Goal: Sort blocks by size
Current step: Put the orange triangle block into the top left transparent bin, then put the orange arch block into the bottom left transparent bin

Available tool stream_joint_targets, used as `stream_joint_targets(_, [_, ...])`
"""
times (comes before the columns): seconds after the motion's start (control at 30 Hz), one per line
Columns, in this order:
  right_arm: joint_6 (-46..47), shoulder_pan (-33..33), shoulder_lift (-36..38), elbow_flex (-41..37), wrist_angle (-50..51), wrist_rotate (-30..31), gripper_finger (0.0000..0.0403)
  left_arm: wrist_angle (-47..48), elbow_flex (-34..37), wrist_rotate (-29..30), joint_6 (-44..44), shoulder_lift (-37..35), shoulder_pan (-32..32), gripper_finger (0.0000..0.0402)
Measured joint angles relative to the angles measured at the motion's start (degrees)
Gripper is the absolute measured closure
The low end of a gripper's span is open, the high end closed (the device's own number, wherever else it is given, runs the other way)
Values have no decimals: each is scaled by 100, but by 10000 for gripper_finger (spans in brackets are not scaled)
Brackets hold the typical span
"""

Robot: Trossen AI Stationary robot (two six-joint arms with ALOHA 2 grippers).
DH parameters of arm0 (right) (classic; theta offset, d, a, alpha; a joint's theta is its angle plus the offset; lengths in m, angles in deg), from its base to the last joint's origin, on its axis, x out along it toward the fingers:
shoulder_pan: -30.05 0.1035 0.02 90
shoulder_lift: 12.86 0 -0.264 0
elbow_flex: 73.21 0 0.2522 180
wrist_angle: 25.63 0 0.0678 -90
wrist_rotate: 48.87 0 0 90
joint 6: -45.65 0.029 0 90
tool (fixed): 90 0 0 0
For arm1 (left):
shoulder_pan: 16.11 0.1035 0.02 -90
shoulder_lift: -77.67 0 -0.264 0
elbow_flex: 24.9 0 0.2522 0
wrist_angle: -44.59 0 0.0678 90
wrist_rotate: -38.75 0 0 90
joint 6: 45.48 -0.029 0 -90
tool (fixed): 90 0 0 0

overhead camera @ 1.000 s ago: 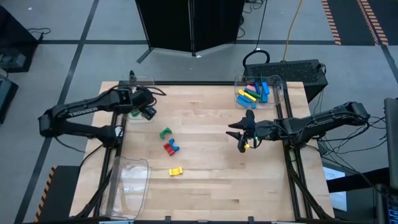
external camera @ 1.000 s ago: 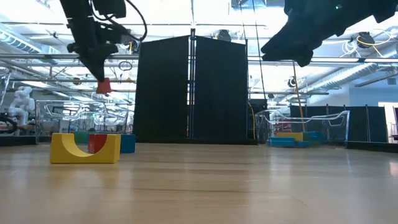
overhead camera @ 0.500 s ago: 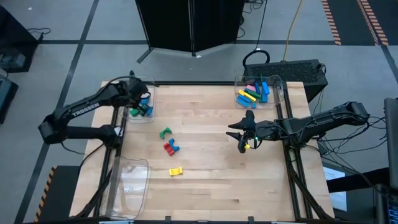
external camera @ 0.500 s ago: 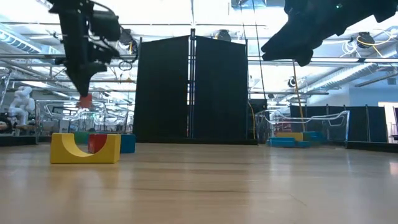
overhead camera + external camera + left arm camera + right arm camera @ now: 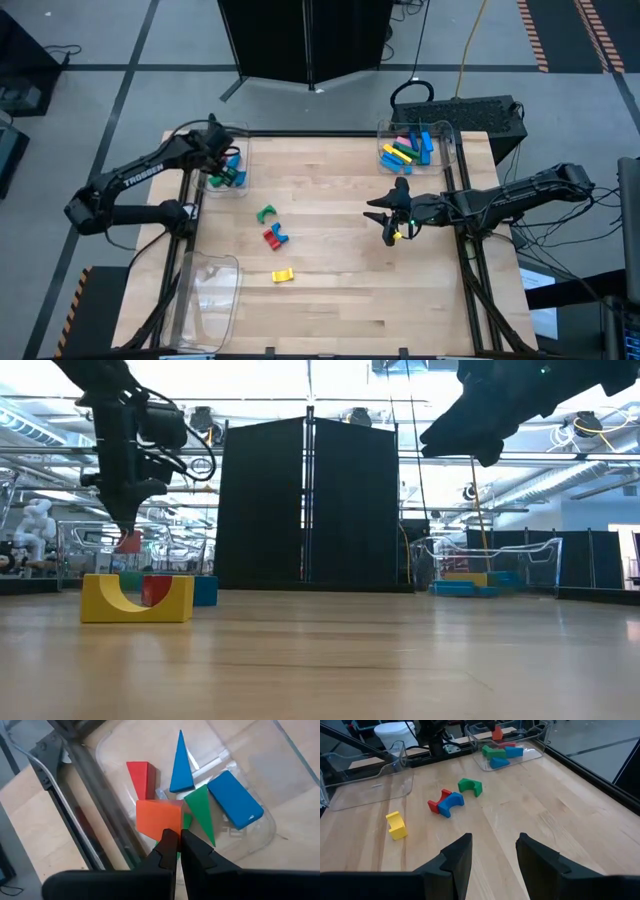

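Moved: we're seeing left end effector (image 5: 174, 851) now hovering over far-left bin (image 5: 240, 133)
Left: pinching orange block (image 5: 159, 817)
Right: right end effector (image 5: 492, 852) waiting spread above tabletop (image 5: 340, 290)

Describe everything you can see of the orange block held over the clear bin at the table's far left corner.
The orange block is a small, matte, solid-coloured piece with flat faces and sharp edges; its full shape is hidden. The left gripper is shut on its near edge and holds it in the air, clear of the pieces beneath. It hangs over the clear bin, above a red wedge, a blue wedge, a green wedge and a blue block.
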Motion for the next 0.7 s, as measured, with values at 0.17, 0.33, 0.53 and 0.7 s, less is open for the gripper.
stream_joint_targets(0.17, [0,0,0,0,-42,0,255,-33,0,-172,-94,0,47,386])
stream_joint_targets(0.33, [0,0,0,0,-42,2,255,-33,0,-169,-94,0,50,350])
stream_joint_targets(0.53, [0,0,0,0,-39,2,255,-33,0,-167,-94,0,48,297])
stream_joint_targets(0.7, [2,0,0,0,-37,2,255,-33,-1,-167,-101,0,48,284])
